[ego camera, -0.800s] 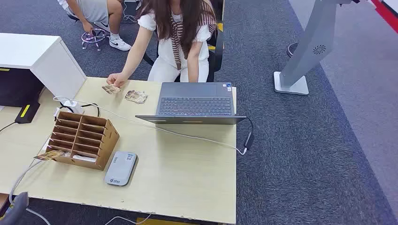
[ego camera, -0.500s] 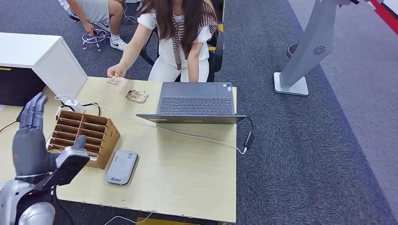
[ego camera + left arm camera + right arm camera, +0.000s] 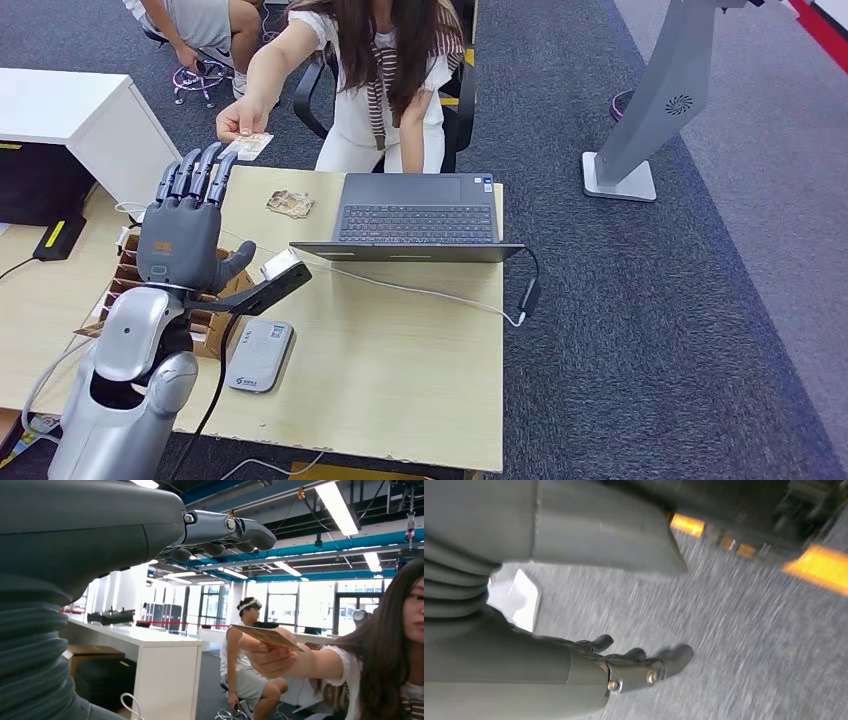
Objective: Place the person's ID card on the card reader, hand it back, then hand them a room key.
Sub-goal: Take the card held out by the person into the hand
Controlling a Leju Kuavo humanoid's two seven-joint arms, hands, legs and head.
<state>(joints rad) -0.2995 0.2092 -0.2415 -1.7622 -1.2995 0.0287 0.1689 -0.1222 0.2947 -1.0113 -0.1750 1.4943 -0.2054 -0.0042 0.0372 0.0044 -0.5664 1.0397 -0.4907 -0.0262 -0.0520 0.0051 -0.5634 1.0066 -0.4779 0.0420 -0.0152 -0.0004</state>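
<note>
A person across the table holds out a tan ID card (image 3: 248,146) in one hand (image 3: 234,121), lifted above the table's far left edge. My left hand (image 3: 186,226) is raised over the cardboard slot box (image 3: 128,268), palm down and fingers (image 3: 227,529) extended, empty, just short of the ID card (image 3: 266,636). The grey card reader (image 3: 258,356) lies flat beside my left forearm near the table's front. A second tan card (image 3: 290,205) lies by the laptop. My right hand (image 3: 639,669) hangs over the floor, fingers loosely extended, holding nothing.
An open laptop (image 3: 415,215) sits mid-table with a white cable (image 3: 420,293) running across the tabletop (image 3: 400,380). A white cabinet (image 3: 90,125) stands at the left. A second person sits behind. A grey stand (image 3: 650,110) rises on the carpet to the right.
My left arm has risen from below the table's front edge until its hand stands open above the slot box. The person has lifted the card off the table and holds it out.
</note>
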